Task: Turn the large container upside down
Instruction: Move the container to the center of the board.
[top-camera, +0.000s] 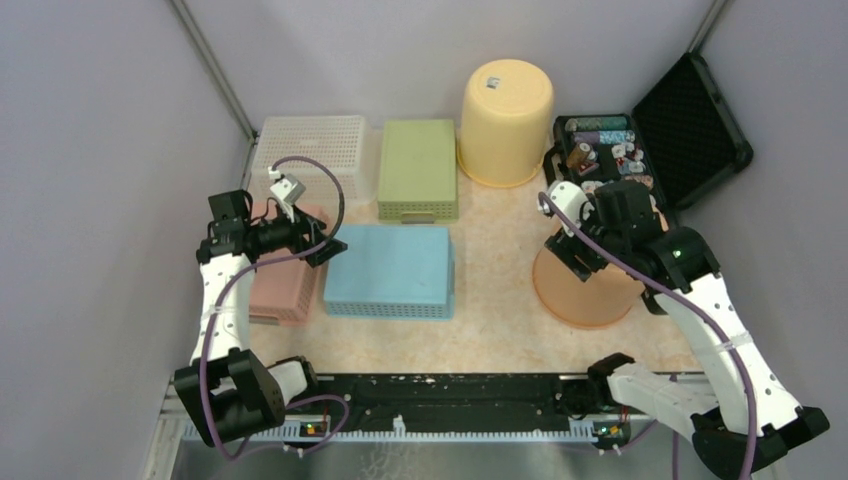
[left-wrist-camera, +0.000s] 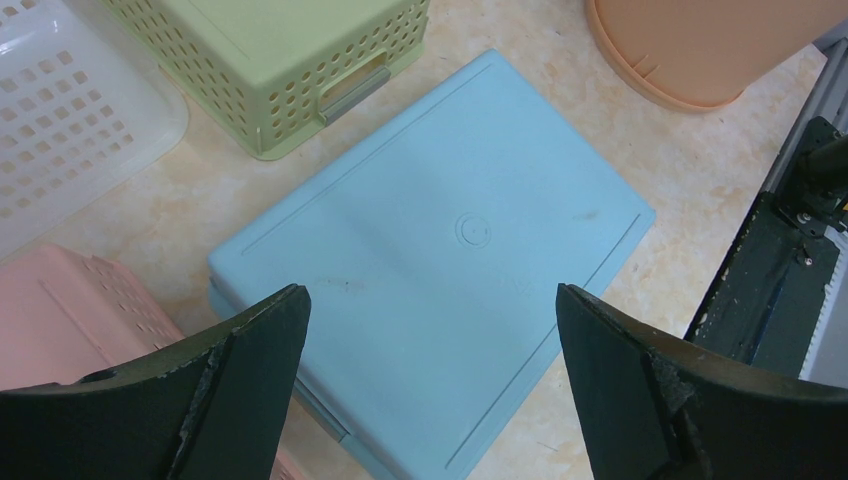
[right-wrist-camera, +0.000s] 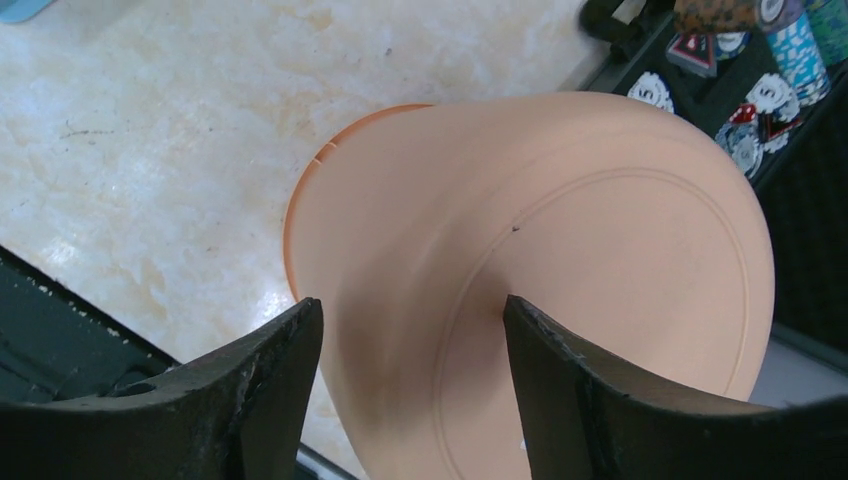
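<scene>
The large container, an orange bucket (top-camera: 588, 295), sits mouth-down on the table (top-camera: 500, 230) with its flat base facing up. In the right wrist view its rim (right-wrist-camera: 300, 215) lies against the table surface on the side that shows. The right end effector (top-camera: 572, 252) hangs directly above the bucket's base, its fingers (right-wrist-camera: 270, 380) apart. The bucket's sloping wall and ringed base fill the space between and beyond them, and nothing is clamped there.

Just behind the bucket, farther from the arm bases, lies an open black case (top-camera: 695, 125) holding patterned rolls and small decorated pieces. Behind the bucket and slightly left stands a yellow bucket (top-camera: 505, 120), also mouth-down. To the left of the orange bucket, apart from it, lies a blue box (top-camera: 390, 270) turned bottom-up. Behind that box is a green basket (top-camera: 418, 168), with a white basket (top-camera: 310, 150) farther left again. A pink basket (top-camera: 285, 290) sits farthest left of the orange bucket, just beside the blue box.

The left end effector (top-camera: 325, 250) hovers over the far-left corner of the blue box — its fingers (left-wrist-camera: 240, 350) spread wide, holding nothing.
</scene>
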